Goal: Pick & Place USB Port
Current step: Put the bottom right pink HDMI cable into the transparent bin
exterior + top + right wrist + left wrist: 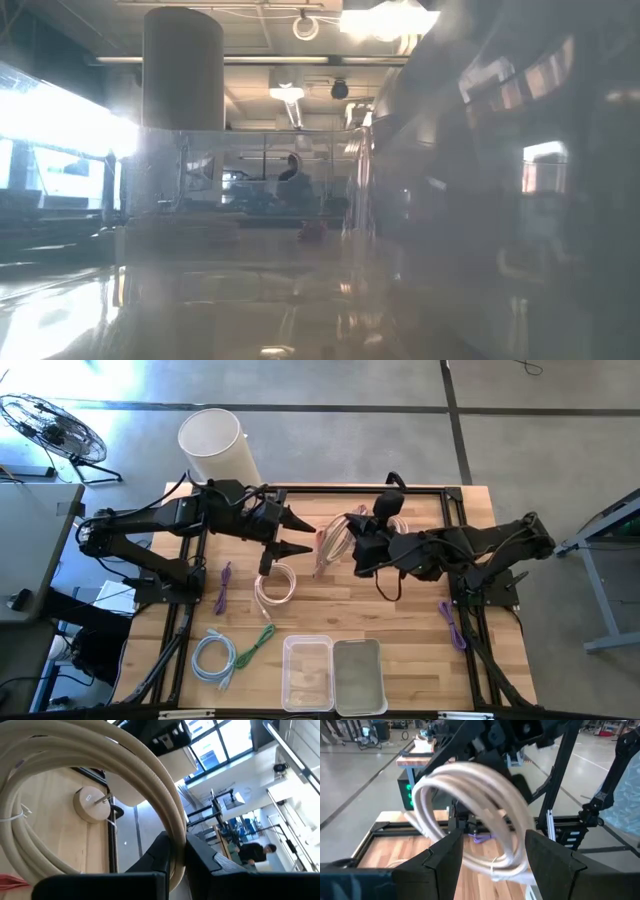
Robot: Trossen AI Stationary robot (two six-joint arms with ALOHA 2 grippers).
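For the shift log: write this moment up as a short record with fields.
right gripper: fingers shut on the beige coil, held up over mid-table
left gripper: fingers open, holding nothing, facing the beige coil
loose on table: pale coil, green cable, grey coil, left purple cable, right purple cable
bins: clear left bin and grey right bin, side by side at the table's edge

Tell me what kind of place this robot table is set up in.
Probably a workshop or industrial lab: bare concrete floor, a floor fan beside the wooden table, and high windows over an open hall.
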